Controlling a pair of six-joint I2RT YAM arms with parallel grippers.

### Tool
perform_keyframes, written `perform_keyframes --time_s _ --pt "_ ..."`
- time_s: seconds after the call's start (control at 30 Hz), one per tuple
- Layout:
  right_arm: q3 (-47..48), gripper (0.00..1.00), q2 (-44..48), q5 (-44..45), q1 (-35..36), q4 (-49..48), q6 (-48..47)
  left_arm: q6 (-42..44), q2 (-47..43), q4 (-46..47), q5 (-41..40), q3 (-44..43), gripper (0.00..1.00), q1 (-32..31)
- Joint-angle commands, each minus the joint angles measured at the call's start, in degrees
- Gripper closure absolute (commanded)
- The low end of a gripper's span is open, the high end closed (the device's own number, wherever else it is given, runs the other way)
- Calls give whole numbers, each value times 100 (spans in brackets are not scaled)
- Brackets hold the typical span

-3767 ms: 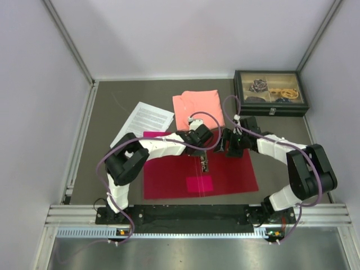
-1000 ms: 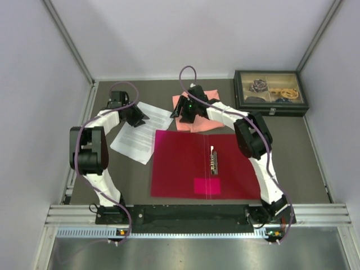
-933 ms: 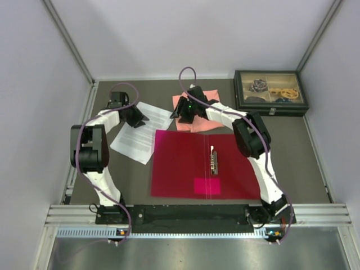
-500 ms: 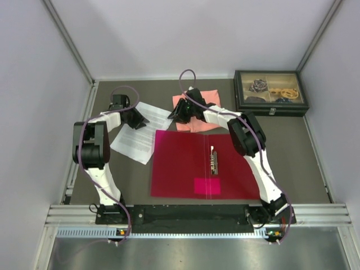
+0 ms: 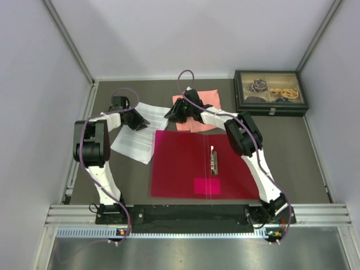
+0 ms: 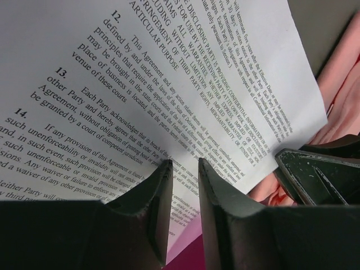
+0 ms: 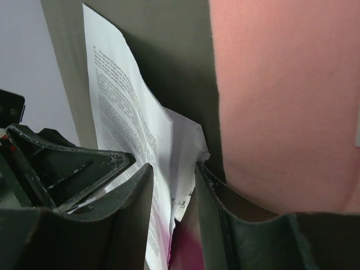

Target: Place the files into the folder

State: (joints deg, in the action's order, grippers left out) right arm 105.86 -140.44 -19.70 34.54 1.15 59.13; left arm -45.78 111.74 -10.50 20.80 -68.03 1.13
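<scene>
The folder (image 5: 180, 163) is lying open and flat on the table (image 5: 284, 146) in front of the arms, its metal clip (image 5: 213, 160) showing near the middle. The files (image 5: 134, 142) are lying to its far left, tilted, with their near corner just at the folder's left edge. Both arms are reaching out to the far end of the sheets. The left gripper (image 6: 183, 164) is pointing down at the printed page close to its edge, its fingers drawn in to a narrow slit with text showing through the gap; I cannot tell whether they are pressing on the paper. The right gripper (image 7: 171, 169) is sitting just beside it at the sheets' right-hand corner, by the left edge of the pink cloth (image 5: 203, 102), its jaws only a little apart and a crumpled paper corner lying between them. A box (image 5: 271, 93) is standing well apart in the far right corner
</scene>
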Motion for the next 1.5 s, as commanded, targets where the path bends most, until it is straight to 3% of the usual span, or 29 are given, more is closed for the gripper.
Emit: perform_keyframes --time_s 0.0,0.07,0.17,0.43,0.7,1.0,1.13,1.47 --pt "171 64 -317 -16 228 -404 151 60 216 48 -32 105 70 2" --pt "189 65 -335 -25 289 -624 134 87 216 39 -32 114 70 2" --pt "128 74 -273 10 325 -861 37 148 181 -31 -67 97 70 10" --pt "188 66 122 484 334 -432 -832 218 120 -66 -41 71 70 10" --pt "830 59 -114 582 325 -194 -1326 289 76 -84 -32 141 70 2" --pt "1252 59 -212 670 307 26 -1624 386 111 -101 -32 167 70 10" --pt "1445 63 -422 319 325 -71 -1537 377 137 -66 21 150 70 10" --pt "1341 66 -458 239 351 -247 -1492 438 111 -145 21 106 70 2"
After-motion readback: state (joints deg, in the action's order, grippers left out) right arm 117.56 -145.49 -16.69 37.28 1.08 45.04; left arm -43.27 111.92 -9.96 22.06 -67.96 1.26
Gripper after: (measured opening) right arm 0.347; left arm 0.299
